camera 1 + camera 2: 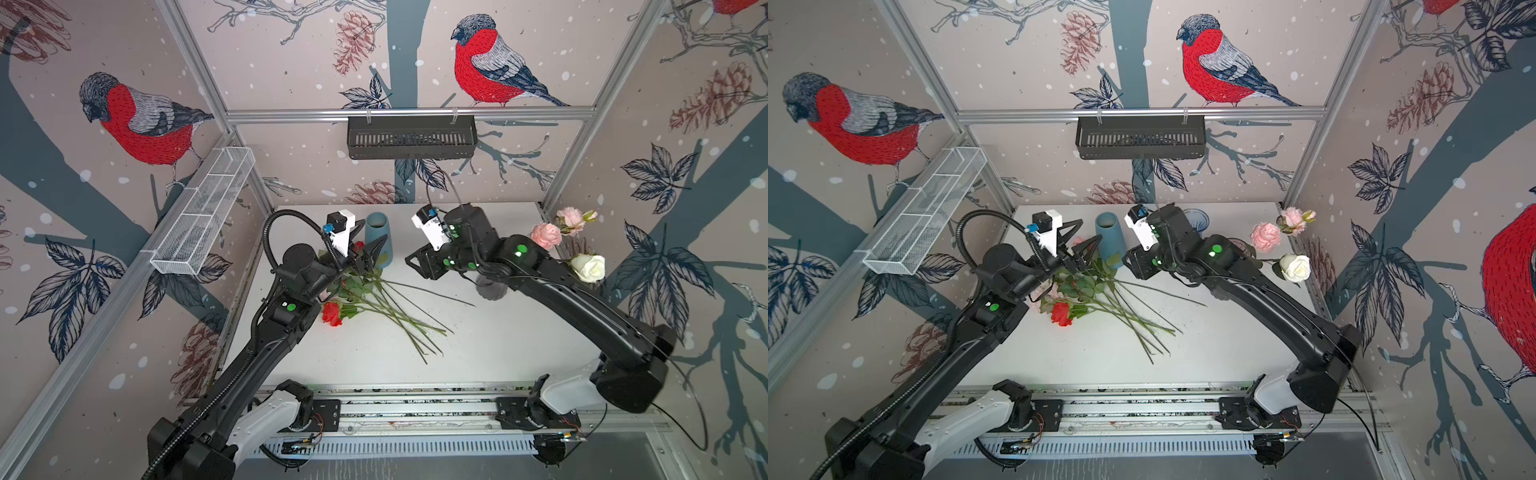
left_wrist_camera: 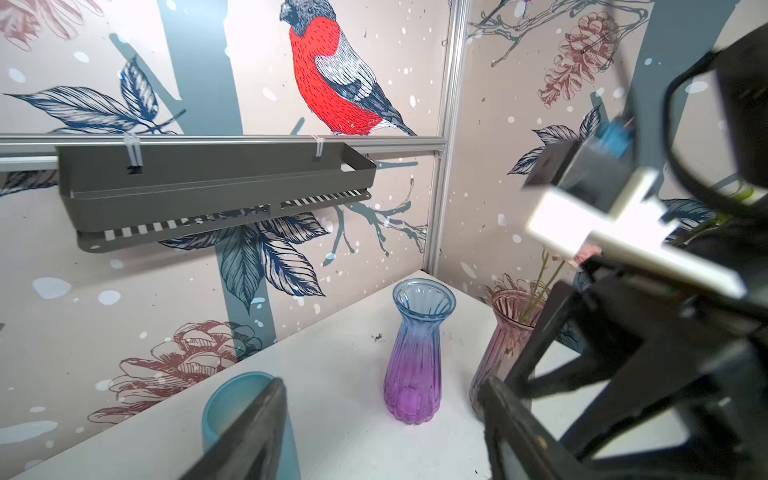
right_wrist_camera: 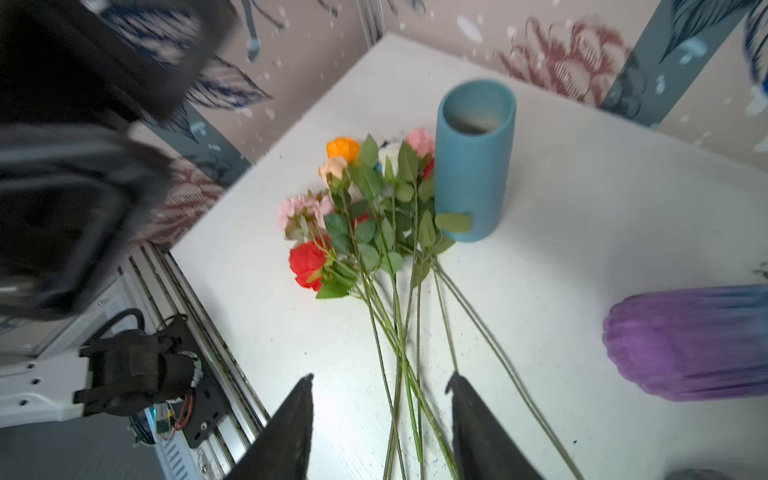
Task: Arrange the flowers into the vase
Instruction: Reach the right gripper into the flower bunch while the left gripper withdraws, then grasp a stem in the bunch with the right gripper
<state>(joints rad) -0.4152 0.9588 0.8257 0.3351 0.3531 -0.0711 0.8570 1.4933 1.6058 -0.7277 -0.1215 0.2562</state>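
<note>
- The flowers (image 1: 365, 297) lie in a loose bunch on the white table (image 1: 498, 345), with heads to the left and stems fanning toward the middle.
- A red rose (image 1: 331, 313) sits at the bunch's near edge. The right wrist view also shows an orange head (image 3: 343, 148), a peach head and pink heads.
- The blue cylinder vase (image 1: 378, 237) stands upright just beside the bunch.
- The left gripper (image 1: 369, 246) hovers over the flower heads next to that vase, jaws spread and holding nothing.
- The right gripper (image 3: 382, 378) hangs above the table, jaws apart and empty, with the stems lying below.
- A purple-blue glass vase (image 2: 415, 353) stands upright near a pink glass vase (image 2: 505, 332) that holds green stems.
- A white rose (image 1: 588, 266) and pink carnations (image 1: 546, 235) rise at the table's right edge.
</note>
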